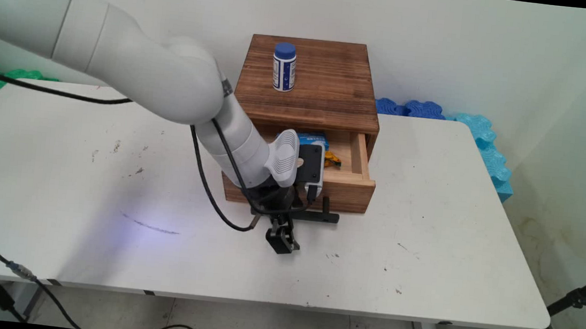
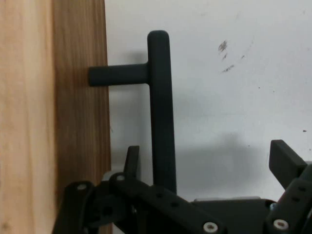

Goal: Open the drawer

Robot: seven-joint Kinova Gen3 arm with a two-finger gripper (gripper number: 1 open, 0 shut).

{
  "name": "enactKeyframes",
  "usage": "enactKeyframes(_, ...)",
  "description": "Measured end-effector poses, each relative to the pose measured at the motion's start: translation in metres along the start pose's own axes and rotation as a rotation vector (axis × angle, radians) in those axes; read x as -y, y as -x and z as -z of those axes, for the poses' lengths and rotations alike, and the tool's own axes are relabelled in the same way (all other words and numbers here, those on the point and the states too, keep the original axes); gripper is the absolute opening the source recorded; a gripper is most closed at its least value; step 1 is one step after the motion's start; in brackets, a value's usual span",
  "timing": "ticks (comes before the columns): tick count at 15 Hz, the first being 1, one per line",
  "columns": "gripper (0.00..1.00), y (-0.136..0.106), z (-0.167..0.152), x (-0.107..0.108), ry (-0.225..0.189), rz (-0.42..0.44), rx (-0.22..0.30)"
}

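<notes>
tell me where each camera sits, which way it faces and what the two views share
Main view: fixed above the table's near side, looking down across the white table to the wall; shows the white arm, the gripper, the wooden drawer box with its drawer open, and a blue-capped bottle.
Hand view: on the hand, looking along the open gripper at the black handle of the drawer front.
Shared: gripper, handle, drawer front, table.

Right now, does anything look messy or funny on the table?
A bit. The wooden box's drawer hangs open, with a blue packet and something yellow jumbled inside. The open gripper sits by the black drawer handle. The white table has dark smudges. The blue-capped bottle stands upright.
</notes>
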Motion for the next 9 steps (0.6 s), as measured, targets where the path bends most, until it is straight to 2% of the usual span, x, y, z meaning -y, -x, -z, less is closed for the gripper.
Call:
enactKeyframes(4,1.00,0.003,-0.014,-0.004,0.008,0.027,0.015)
enactKeyframes(9,1.00,0.000,-0.021,-0.011,0.030,0.043,0.007)
